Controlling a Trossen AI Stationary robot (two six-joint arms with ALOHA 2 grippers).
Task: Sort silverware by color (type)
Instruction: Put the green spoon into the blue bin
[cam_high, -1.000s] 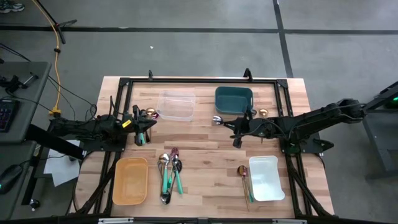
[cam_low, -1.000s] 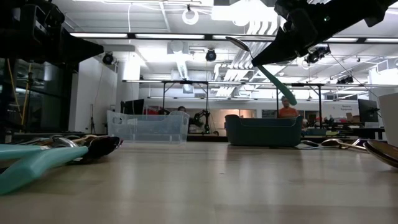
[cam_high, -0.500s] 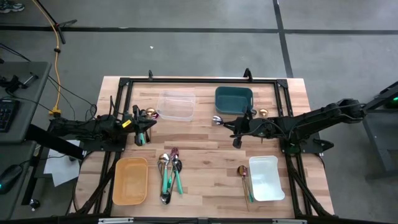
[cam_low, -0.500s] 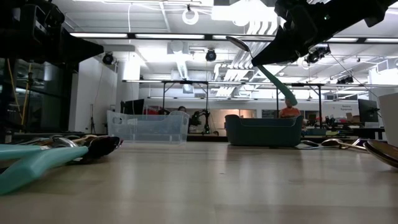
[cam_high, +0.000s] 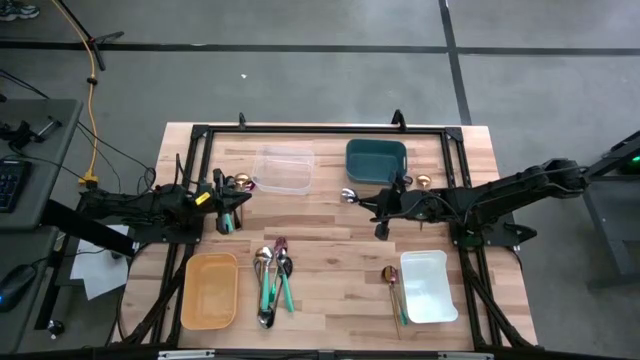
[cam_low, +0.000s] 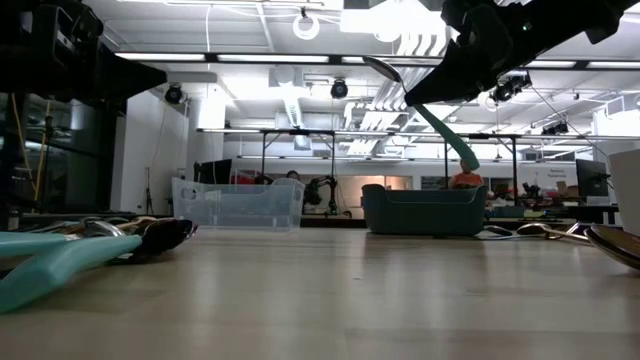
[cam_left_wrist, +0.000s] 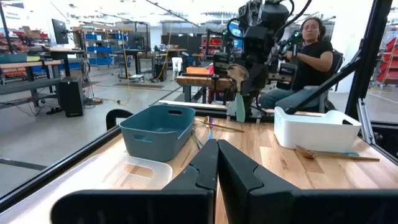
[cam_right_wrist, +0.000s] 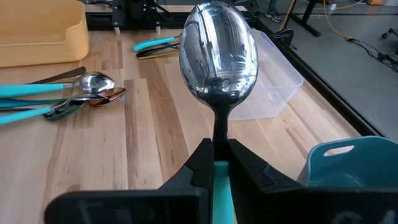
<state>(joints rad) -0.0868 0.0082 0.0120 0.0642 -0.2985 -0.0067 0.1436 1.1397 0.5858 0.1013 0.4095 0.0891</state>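
In the high view the right gripper (cam_high: 383, 205) sits just right of the frame's centre, below the teal bin (cam_high: 376, 161). Its jaws pinch a teal-handled spoon (cam_right_wrist: 217, 59); the right wrist view shows the shiny bowl sticking out past the fingers (cam_right_wrist: 244, 163), the teal handle clamped between them. In the low view that spoon (cam_low: 420, 105) hangs in the upper right of the frame, well above the table, handle slanting down toward the teal bin (cam_low: 422, 209).

The left gripper (cam_high: 227, 208) waits at centre left of the high view, below and left of the clear bin (cam_high: 282, 169). Its jaws are pressed together with nothing between them, as the left wrist view shows (cam_left_wrist: 216, 163).

The rest of the silverware lies on the table (cam_high: 330, 235). A cluster of teal-handled, dark and silver pieces (cam_high: 272, 279) lies at lower centre, just right of the yellow bin (cam_high: 210, 291). A gold spoon (cam_high: 390, 275) lies beside the left edge of the white bin (cam_high: 427, 286) at lower right. A few small pieces (cam_high: 240, 182) lie near the left gripper by the clear bin and just right of the teal bin (cam_high: 423, 181).

A person (cam_left_wrist: 309, 56) sits beyond the table at the upper right of the left wrist view.
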